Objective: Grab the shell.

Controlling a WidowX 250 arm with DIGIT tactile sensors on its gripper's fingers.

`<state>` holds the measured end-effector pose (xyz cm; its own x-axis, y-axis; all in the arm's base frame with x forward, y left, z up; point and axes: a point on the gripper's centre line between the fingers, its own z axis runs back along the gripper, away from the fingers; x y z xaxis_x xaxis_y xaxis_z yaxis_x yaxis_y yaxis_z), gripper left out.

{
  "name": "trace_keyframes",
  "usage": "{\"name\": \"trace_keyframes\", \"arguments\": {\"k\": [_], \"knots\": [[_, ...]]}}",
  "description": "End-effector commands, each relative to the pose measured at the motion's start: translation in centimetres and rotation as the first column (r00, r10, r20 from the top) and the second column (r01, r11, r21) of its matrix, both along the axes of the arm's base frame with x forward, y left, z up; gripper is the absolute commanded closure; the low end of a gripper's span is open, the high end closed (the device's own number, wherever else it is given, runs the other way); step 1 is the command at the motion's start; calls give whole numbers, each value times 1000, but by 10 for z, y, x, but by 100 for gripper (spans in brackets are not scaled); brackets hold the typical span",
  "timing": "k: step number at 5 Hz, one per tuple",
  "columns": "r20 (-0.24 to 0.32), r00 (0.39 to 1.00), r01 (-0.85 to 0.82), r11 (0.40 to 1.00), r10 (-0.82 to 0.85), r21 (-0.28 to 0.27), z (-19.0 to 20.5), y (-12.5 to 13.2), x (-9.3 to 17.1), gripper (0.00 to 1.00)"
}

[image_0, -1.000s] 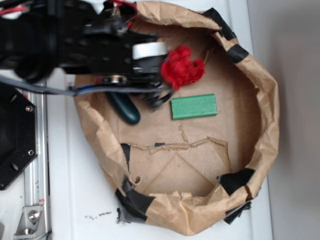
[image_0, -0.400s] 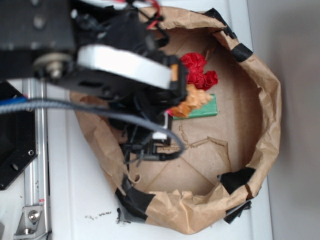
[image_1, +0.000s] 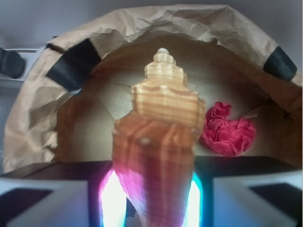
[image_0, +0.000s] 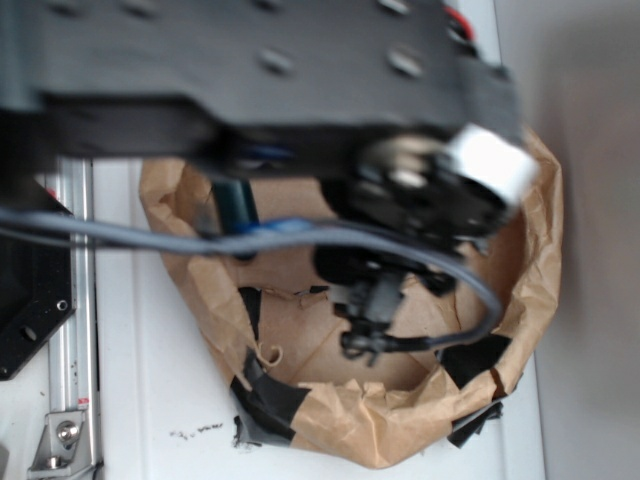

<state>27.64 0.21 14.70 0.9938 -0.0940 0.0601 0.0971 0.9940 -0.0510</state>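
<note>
My arm fills the overhead frame: matte black plates studded with round screw heads, a silver-white ring (image_0: 488, 166) at the wrist just above the black hand (image_0: 372, 318), grey cables (image_0: 150, 236) looping beside it with a flash of blue, and red wiring (image_0: 458, 24) behind the wrist.

One shell (image_1: 158, 146), one crumpled red paper (image_1: 226, 129), one dark green capsule (image_0: 236, 205), one paper-walled bin (image_0: 535, 250).

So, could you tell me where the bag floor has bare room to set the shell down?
Bare floor lies behind the shell, left of the red paper, up to the taped bag wall. The right side by the paper is crowded.
</note>
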Motion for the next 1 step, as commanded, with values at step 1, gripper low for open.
{"name": "trace_keyframes", "arguments": {"k": [1], "knots": [[72,997,12,1000,-14,25,18,-12,-2,100]]}}
